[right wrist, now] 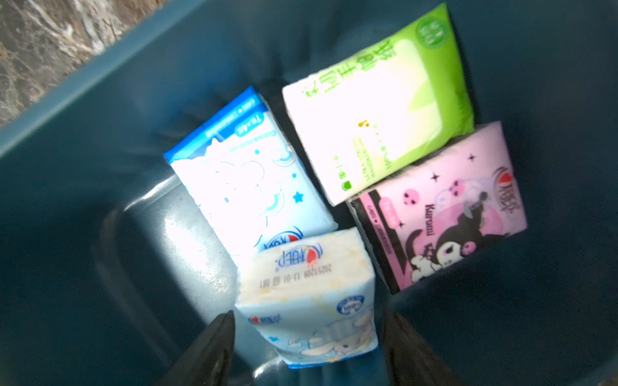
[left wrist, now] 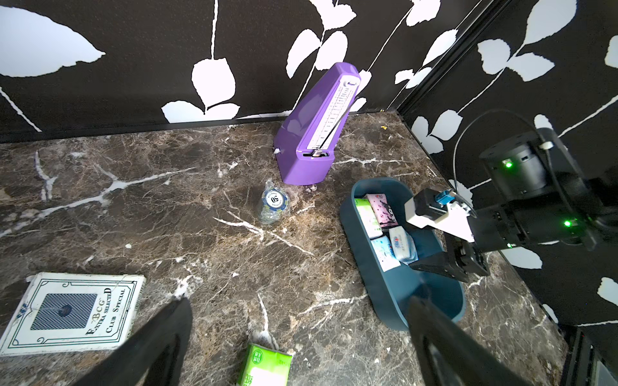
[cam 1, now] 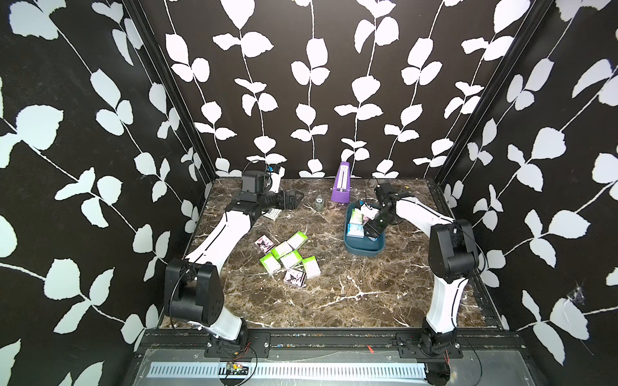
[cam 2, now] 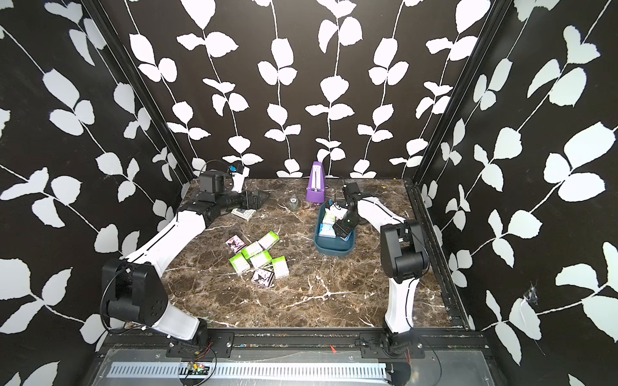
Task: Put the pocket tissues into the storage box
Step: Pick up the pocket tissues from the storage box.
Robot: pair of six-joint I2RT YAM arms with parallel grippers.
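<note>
The storage box (cam 1: 363, 249) (cam 2: 332, 249) is a dark teal tub at the right of the marble table. Several pocket tissues lie in it: a blue packet (right wrist: 247, 180), a green one (right wrist: 378, 100) and a pink one (right wrist: 444, 207). My right gripper (cam 1: 371, 234) (right wrist: 309, 314) reaches down inside the box. It is open, and a blue-white packet (right wrist: 307, 294) stands tilted between its fingers with a gap on one side. More packets (cam 1: 287, 259) (cam 2: 259, 259) lie clustered mid-table. My left gripper (cam 1: 294, 200) (left wrist: 300, 300) hovers open at the back left, near a card deck (left wrist: 264, 366).
A purple metronome (cam 1: 341, 183) stands at the back wall, just behind the box. A wrapped stack of poker chips (cam 1: 319, 203) sits left of it. A white card deck (cam 1: 272, 214) (left wrist: 72, 312) lies under the left arm. Patterned walls close in three sides.
</note>
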